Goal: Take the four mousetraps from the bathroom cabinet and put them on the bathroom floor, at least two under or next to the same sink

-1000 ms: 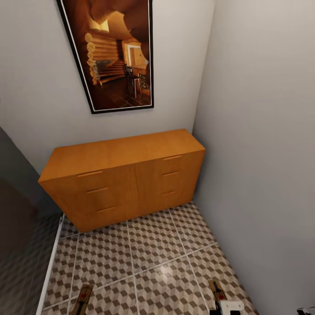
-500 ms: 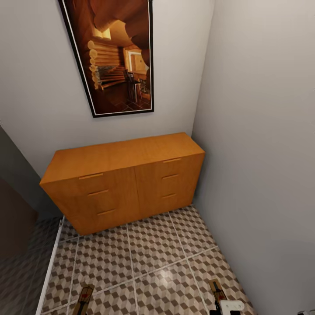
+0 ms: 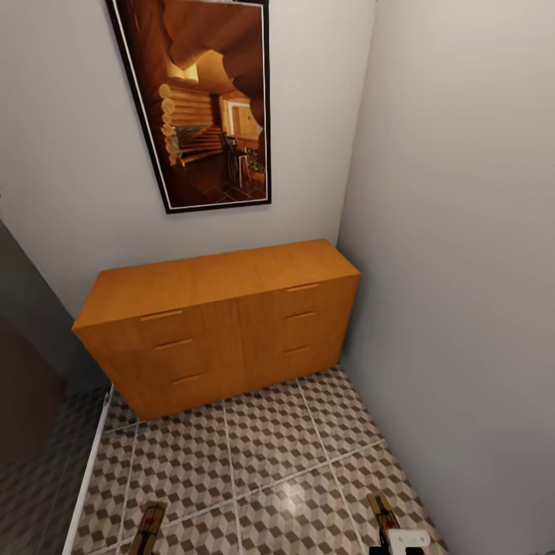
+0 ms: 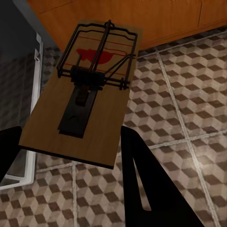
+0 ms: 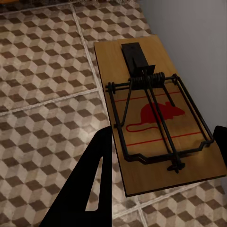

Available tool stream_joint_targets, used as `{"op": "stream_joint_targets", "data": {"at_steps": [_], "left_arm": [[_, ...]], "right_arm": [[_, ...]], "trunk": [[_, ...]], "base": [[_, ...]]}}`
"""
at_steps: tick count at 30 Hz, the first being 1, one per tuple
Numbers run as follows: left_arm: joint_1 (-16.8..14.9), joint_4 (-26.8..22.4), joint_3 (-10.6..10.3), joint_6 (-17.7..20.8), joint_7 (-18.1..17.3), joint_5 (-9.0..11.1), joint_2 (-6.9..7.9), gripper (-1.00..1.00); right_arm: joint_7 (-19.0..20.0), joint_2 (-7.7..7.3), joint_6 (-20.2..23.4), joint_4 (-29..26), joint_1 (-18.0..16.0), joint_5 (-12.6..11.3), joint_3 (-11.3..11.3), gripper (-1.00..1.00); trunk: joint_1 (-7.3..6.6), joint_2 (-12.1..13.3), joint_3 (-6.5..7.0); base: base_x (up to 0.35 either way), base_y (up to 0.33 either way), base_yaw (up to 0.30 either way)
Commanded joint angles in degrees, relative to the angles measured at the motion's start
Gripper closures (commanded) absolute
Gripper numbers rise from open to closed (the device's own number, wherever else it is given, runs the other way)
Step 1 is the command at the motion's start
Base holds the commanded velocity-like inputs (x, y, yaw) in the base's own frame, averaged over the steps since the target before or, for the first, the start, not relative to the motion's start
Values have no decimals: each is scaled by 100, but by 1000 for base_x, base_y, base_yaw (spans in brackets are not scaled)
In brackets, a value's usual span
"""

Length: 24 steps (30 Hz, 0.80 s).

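The orange-brown cabinet [image 3: 216,324] stands against the far wall with all its fronts closed. Cube-patterned bathroom floor [image 3: 270,447] lies in front of it. My left gripper [image 4: 68,139] is shut on one mousetrap [image 4: 90,94], a brown board with dark wire and a red mouse print, held above the tiles; it shows at the head view's lower left as mousetrap [image 3: 149,526]. My right gripper [image 5: 163,137] is shut on a second mousetrap [image 5: 151,113], seen at mousetrap [image 3: 383,510] beside the right wall. The sink and the other mousetraps are out of view.
A framed painting [image 3: 204,100] hangs above the cabinet. A grey wall [image 3: 462,270] runs close along the right. On the left a dark glass shower wall [image 3: 27,370] rises behind a white threshold strip [image 3: 89,470].
The whole head view has shifted, so cabinet and painting sit lower in the picture: the camera moved. Both traps stay held in the grippers.
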Motion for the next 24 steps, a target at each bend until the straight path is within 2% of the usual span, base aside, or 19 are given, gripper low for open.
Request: {"op": "stream_joint_targets", "data": {"at_steps": [1,24], "left_arm": [[-4,1,-50,0,63,6,-2,100],[-4,63,-50,0,63,6,-4,100]], "right_arm": [[-35,-4,-17,3,-4,-47,50,100],[-35,-4,-17,3,-4,-47,52,100]], "trunk": [[2,-8,1],[2,-8,215]], "base": [[0,0,0],[0,0,0]]}}
